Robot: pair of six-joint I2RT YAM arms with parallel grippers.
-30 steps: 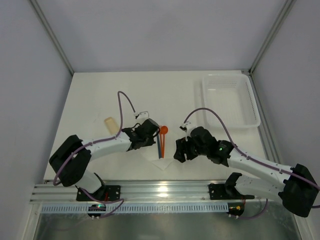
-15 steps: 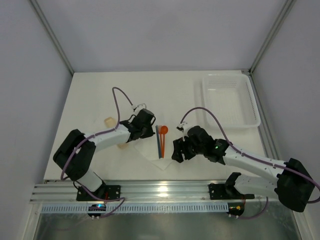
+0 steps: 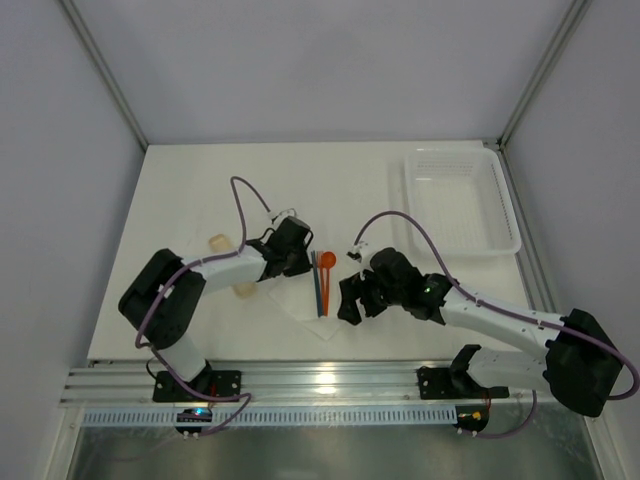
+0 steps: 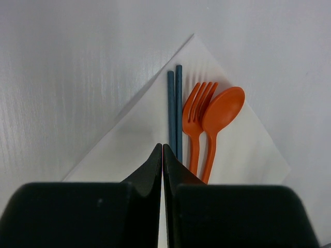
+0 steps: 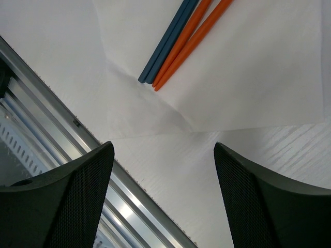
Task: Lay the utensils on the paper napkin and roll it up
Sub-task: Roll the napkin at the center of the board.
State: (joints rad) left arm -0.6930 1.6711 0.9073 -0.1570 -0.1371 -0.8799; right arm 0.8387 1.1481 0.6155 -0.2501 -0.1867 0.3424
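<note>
Our left hand (image 4: 163, 148) has its fingers pressed together, empty, over the paper napkin (image 4: 243, 150). Our right hand (image 5: 164, 152) hangs with fingers apart above the napkin's edge. The utensils (image 4: 199, 106), blue chopsticks (image 4: 175, 108), orange fork (image 4: 195, 137) and spoon (image 4: 223, 106), lie side by side on the napkin on the tabletop (image 4: 62, 77).
</note>
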